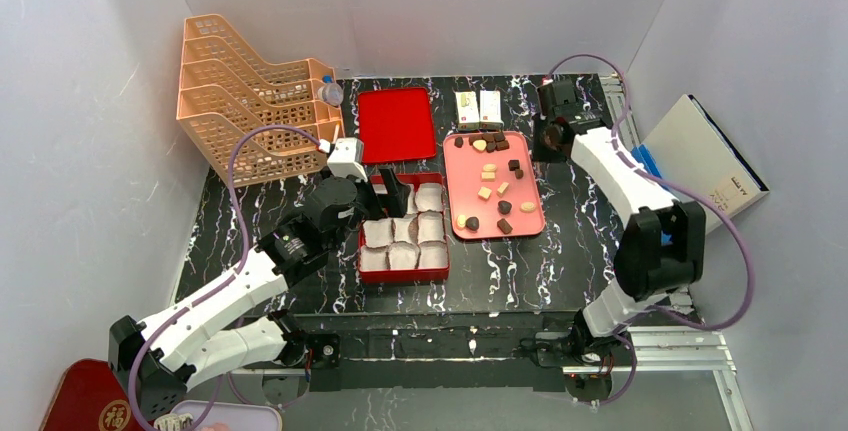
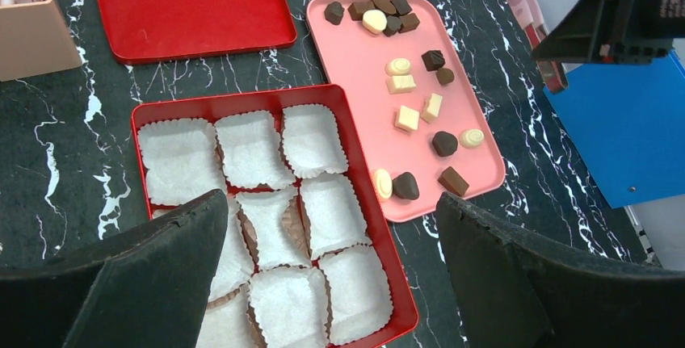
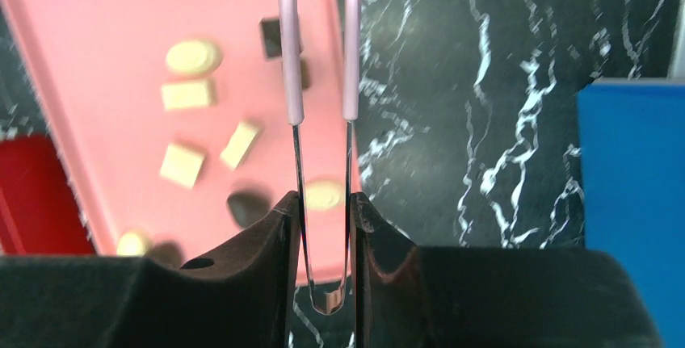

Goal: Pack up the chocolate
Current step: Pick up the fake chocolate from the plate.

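Black white-veined marble tabletop (image 1: 580, 241), white walls (image 1: 420, 1) on three sides. Left fingers (image 2: 161, 267) spread wide, hovering over red box (image 2: 242, 99) of white paper cups (image 2: 250, 150). Right fingers (image 3: 242, 275) clamped on metal tweezers (image 3: 288, 57) at the pink tray's (image 2: 355, 49) edge. Chocolate (image 2: 406, 118) lies loose on that tray. Far back: red lid (image 1: 397, 123), peach baskets (image 1: 240, 91).

Table (image 1: 570, 241): black top with white marble veining. Lying directly on it:
- flat red lid (image 1: 396, 123), far centre
- two small white cartons (image 1: 478, 106), at the pink tray's far end
- pink tray (image 1: 465, 166), centre right
- red box (image 1: 403, 278), just left of the tray
- peach plastic rack (image 1: 240, 101), far left
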`<action>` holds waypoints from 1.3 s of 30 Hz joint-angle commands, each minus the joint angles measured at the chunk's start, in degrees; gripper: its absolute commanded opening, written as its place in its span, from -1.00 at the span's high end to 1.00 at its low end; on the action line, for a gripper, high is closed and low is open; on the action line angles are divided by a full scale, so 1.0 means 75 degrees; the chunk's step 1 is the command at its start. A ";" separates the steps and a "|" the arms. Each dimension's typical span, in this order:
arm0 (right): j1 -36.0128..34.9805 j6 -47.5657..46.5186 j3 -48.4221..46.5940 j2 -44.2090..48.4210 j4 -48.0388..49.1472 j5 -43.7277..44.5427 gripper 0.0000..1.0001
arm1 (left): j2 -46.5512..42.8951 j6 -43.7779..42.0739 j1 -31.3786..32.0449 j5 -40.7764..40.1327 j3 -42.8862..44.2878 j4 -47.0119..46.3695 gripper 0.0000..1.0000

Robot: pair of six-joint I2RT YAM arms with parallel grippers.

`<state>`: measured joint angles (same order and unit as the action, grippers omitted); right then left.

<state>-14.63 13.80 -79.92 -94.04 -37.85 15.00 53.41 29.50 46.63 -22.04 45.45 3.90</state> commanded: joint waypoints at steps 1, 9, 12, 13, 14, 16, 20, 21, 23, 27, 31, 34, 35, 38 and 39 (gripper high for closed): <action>-0.0506 0.0642 0.0357 0.0904 -0.0817 -0.0208 0.50 | -0.0224 0.0134 0.0019 0.0015 0.0079 0.0070 -0.97; -0.1479 0.1533 0.1036 0.2095 -0.1511 -0.0344 0.50 | -0.0483 0.0660 0.0023 0.0152 -0.0092 0.0078 -0.97; -0.1805 0.1804 0.1324 0.2405 -0.1684 -0.0323 0.49 | -0.0490 0.0705 0.0021 0.0185 -0.0110 0.0080 -0.96; -0.1885 0.1876 0.1480 0.2495 -0.1710 -0.0325 0.49 | -0.0478 0.0707 0.0020 0.0185 -0.0097 0.0078 -0.96; -0.1952 0.1942 0.1587 0.2567 -0.1737 -0.0332 0.48 | -0.0474 0.0706 0.0017 0.0185 -0.0087 0.0078 -0.96; -0.2062 0.2057 0.1755 0.2660 -0.1793 -0.0358 0.47 | -0.0419 0.0696 0.0024 0.0185 -0.0056 0.0069 -0.96; -0.2318 0.2240 0.1923 0.2729 -0.1915 -0.0483 0.43 | -0.0289 0.0687 0.0026 0.0271 0.0040 0.0040 -0.96; -0.2404 0.2282 0.1975 0.2730 -0.1975 -0.0474 0.42 | -0.0271 0.0695 0.0018 0.0294 0.0061 0.0026 -0.96; -0.2503 0.2355 0.2139 0.2777 -0.2052 -0.0448 0.41 | -0.0243 0.0705 0.0021 0.0313 0.0070 0.0014 -0.96; -0.2594 0.2464 0.2520 0.2926 -0.2005 -0.0610 0.38 | -0.0271 0.0739 0.0017 0.0309 0.0025 -0.0018 -0.96; -0.2673 0.2544 0.2750 0.2956 -0.2041 -0.0683 0.33 | -0.0321 0.0743 0.0021 0.0294 -0.0023 -0.0027 -0.96; -0.2685 0.2570 0.2896 0.2953 -0.2045 -0.0657 0.29 | -0.0313 0.0722 0.0020 0.0268 -0.0025 -0.0048 -0.96; -0.2690 0.2566 0.2908 0.2942 -0.2028 -0.0648 0.27 | -0.0296 0.0720 0.0017 0.0267 -0.0025 -0.0067 -0.96; -0.2695 0.2508 0.2919 0.2840 -0.1997 -0.0633 0.22 | -0.0236 0.0718 0.0017 0.0287 -0.0025 -0.0118 -0.96; -0.2696 0.2491 0.2910 0.2805 -0.1991 -0.0621 0.21 | -0.0206 0.0724 0.0017 0.0296 -0.0025 -0.0127 -0.96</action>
<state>-34.57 31.86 -58.19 -73.69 -52.93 10.24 51.83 34.74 46.63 -19.62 45.34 4.19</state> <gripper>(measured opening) 0.388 0.980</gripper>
